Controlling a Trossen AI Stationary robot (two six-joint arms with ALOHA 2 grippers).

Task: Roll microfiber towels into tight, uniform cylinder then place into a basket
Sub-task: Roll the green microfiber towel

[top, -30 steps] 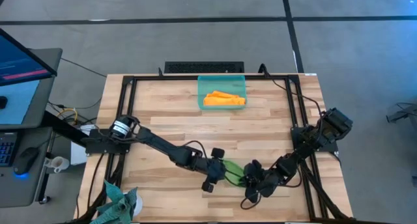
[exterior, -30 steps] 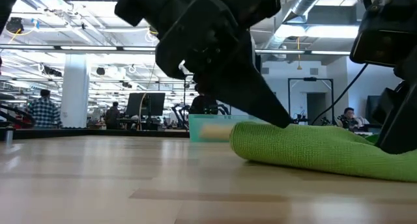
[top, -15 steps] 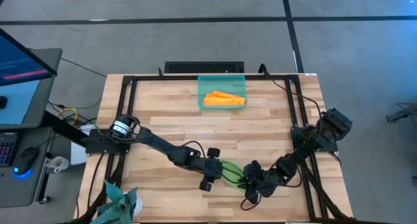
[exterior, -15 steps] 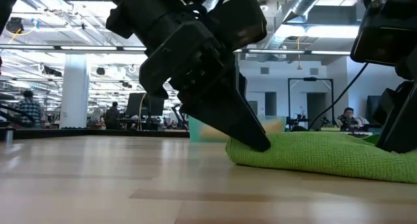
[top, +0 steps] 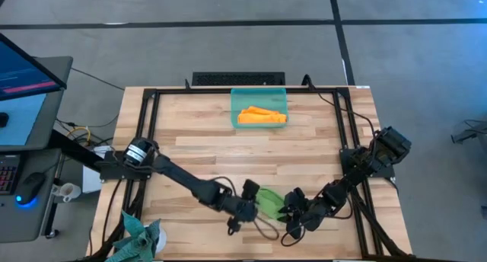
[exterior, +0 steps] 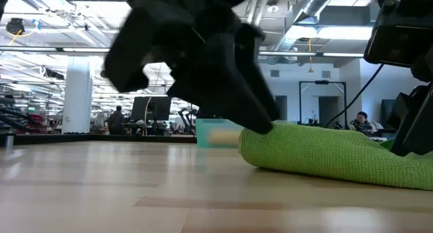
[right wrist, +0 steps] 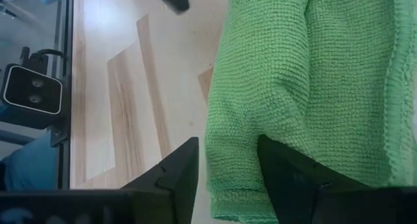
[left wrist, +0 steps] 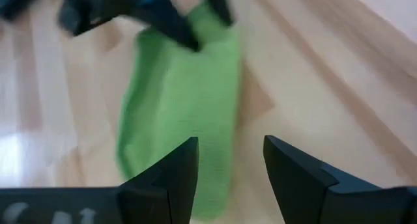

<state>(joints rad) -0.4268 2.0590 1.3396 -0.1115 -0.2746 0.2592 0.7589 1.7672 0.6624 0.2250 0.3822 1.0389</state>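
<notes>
The lime green towel [top: 268,200] lies on the table near its front edge as a loose roll [exterior: 325,155]. My left gripper [top: 255,203] stands open at the roll's left end [left wrist: 189,185], slanting down. My right gripper [top: 285,210] comes at the roll's right end, also slanting down, and is open. Its fingers straddle one edge of the towel [right wrist: 228,185]. The orange towel [top: 261,116] lies inside the teal basket [top: 234,110] at the table's far middle. My left gripper has one fingertip [exterior: 265,124] at the top of the roll's left end. The picture is blurred there, so I cannot tell whether it touches. My right gripper has the towel's edge [right wrist: 218,178] lying slack between its open fingers. Whether a finger touches the cloth, I cannot tell.
A dark teal-grey cloth [top: 137,235] hangs at the table's near left corner. A black frame [top: 144,140] runs along the table's sides. Bare wood lies between the basket and the grippers.
My left gripper has swung toward the table's near edge along the roll's left end and has rolled about its own axis. The green towel has stayed where it was.
</notes>
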